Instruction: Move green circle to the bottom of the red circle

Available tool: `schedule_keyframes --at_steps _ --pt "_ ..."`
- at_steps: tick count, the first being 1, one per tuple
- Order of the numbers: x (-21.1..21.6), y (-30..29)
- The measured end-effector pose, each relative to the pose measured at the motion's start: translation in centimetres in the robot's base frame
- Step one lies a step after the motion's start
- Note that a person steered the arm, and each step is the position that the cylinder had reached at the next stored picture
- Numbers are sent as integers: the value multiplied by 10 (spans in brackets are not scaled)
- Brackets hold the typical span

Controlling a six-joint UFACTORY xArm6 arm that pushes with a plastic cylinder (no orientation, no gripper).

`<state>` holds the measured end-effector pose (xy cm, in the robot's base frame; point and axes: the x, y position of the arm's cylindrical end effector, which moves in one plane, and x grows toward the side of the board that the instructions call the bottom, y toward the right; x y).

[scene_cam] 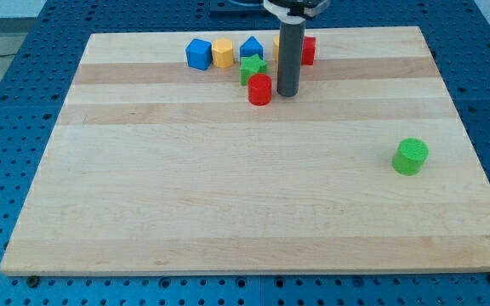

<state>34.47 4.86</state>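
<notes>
1. Pale wood makes up the surface, a board of light planks lying on a blue perforated base.
2. My tip sits near the view's top, a little right of centre, at the lower end of a straight dark rod. There is no pincer on this arm, so nothing can be said of one being apart or together.
3. The red circle stands just beside my tip, on the view's left of it; whether the two touch cannot be told.
4. The green circle lies alone toward the view's right and lower than the cluster, well apart from my tip and from the red circle. It is not below the red circle.
5. A green star sits just above the red circle, close against it.
6. Along the view's top runs a row: a blue cube at the view's left, a yellow hexagonal block just beside it, then a blue block with a peaked top.
7. To the right of the rod a red block shows in part, its shape hidden. A sliver of yellow shows at the rod's left edge, too little to name.
</notes>
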Motion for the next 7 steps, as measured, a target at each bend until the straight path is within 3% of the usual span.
schedule_keyframes --at_steps 7 --pt "8 -13"
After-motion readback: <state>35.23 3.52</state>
